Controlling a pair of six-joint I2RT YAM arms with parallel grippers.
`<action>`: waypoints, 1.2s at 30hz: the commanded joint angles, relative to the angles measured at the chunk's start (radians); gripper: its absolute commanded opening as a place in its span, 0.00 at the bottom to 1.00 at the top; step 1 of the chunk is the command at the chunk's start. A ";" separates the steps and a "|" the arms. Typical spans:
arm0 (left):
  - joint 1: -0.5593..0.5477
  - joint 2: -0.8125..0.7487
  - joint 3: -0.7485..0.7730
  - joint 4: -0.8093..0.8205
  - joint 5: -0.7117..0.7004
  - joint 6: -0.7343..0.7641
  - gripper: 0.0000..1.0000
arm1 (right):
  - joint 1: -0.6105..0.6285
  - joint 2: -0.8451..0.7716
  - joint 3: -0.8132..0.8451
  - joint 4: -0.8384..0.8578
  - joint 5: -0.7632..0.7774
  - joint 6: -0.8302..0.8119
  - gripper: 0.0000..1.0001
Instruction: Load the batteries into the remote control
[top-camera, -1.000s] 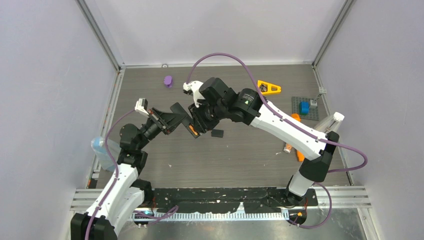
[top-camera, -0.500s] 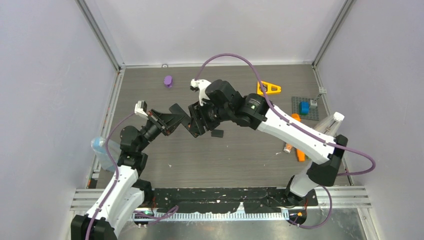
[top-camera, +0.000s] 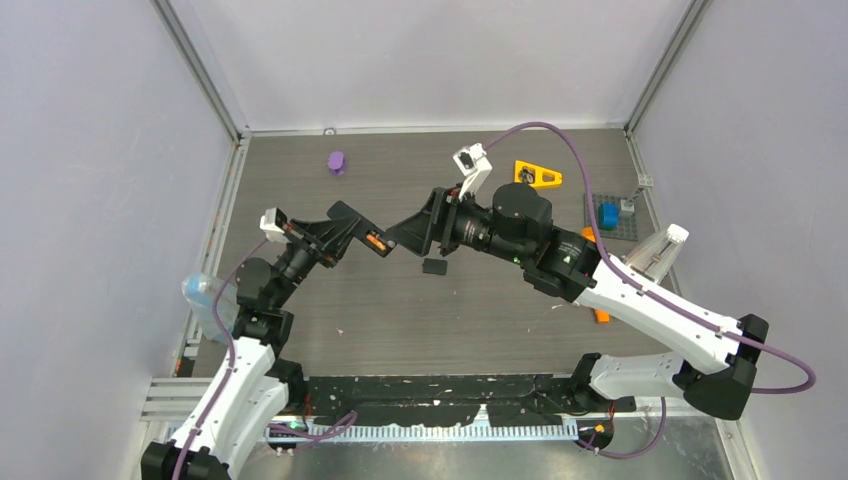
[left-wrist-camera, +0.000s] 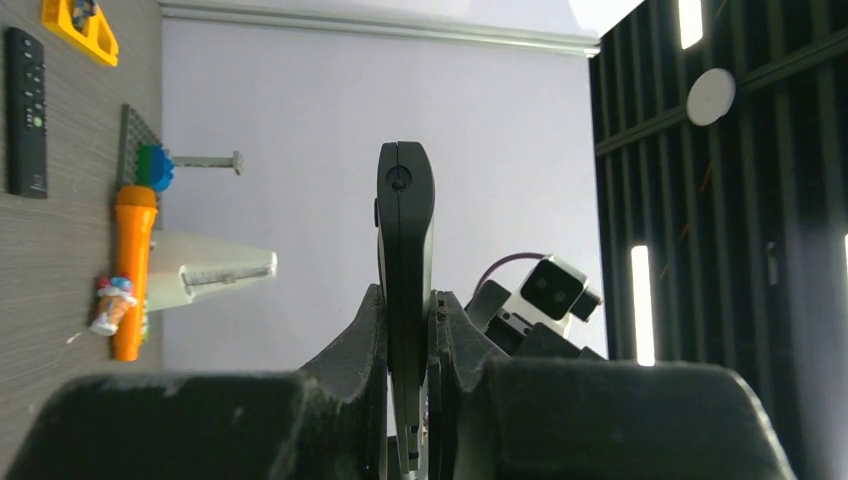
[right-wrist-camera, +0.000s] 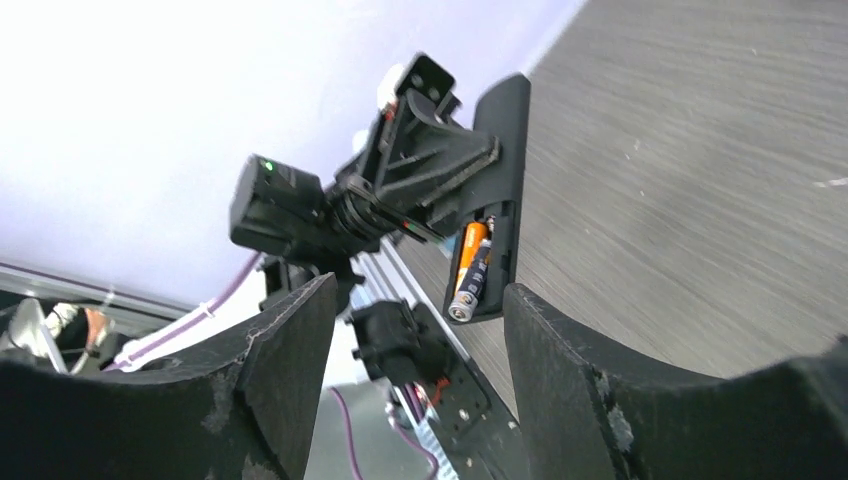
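Tilting upward, the left hand (left-wrist-camera: 407, 305) pinched the slim black plastic remote control (left-wrist-camera: 405, 200) tight; the outstretched right hand (right-wrist-camera: 418, 300) gaped empty, facing its small orange-and-black batteries (right-wrist-camera: 470, 268).

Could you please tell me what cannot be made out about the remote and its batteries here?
1. Left wrist view: the remote shows edge-on, its battery bay turned away; the left claw hides its lower end.
2. Top view: the batteries are an orange speck, too small to count.
3. Top view: the small black piece is too small to identify.
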 joint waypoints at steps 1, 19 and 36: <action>-0.003 -0.027 -0.004 0.067 -0.064 -0.122 0.00 | 0.000 -0.027 -0.024 0.194 0.055 0.094 0.66; -0.003 -0.015 0.021 0.098 -0.097 -0.162 0.00 | 0.000 0.051 0.005 0.148 0.040 0.092 0.43; -0.002 -0.017 0.008 0.102 -0.101 -0.144 0.00 | 0.001 0.070 0.038 0.099 0.056 0.090 0.38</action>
